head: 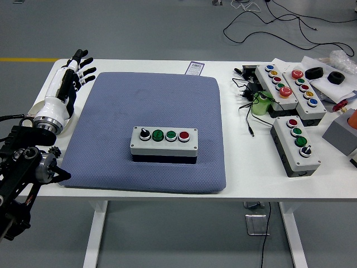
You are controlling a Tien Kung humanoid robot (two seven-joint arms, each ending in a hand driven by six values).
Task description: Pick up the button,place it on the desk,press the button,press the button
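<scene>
The button box (164,143) is sitting mid-frame on the blue mat (111,111), its long axis running left-right. The left hand (72,71), fingers spread and empty, is hovering upper left, well apart from it.

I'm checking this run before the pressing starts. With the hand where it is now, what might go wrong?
1. The left hand hangs open at the mat's far left corner, well away from the button box; a long reach may land on the wrong control, as the black knob, two green buttons and red button sit close together.
2. The box rests on a soft blue mat, so a press might tilt or shift it.
</scene>
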